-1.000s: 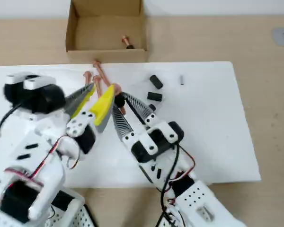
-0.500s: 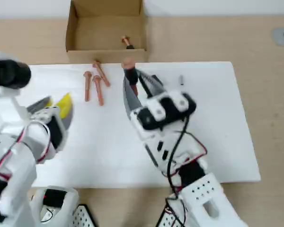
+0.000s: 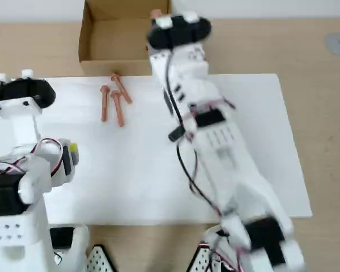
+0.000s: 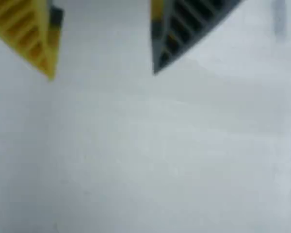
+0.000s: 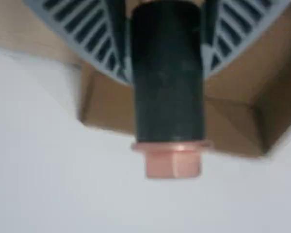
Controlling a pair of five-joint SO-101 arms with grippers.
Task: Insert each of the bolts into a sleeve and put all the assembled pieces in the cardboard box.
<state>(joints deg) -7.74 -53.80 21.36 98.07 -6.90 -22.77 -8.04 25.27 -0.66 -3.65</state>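
Gripper (image 4: 103,75), jaws apart, over white sheet (image 4: 160,160)

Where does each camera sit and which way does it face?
High view: fixed above the table, looking down; left arm, right arm, bolts, cardboard box.
Left wrist view: on its arm, facing the white sheet; open left gripper.
Right wrist view: on its arm, facing the box; right gripper holds a sleeved bolt.
Shared by high and right wrist views: the box.

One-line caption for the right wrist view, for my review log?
Right gripper shut on a black sleeve with a copper bolt head protruding, cardboard box just beyond.
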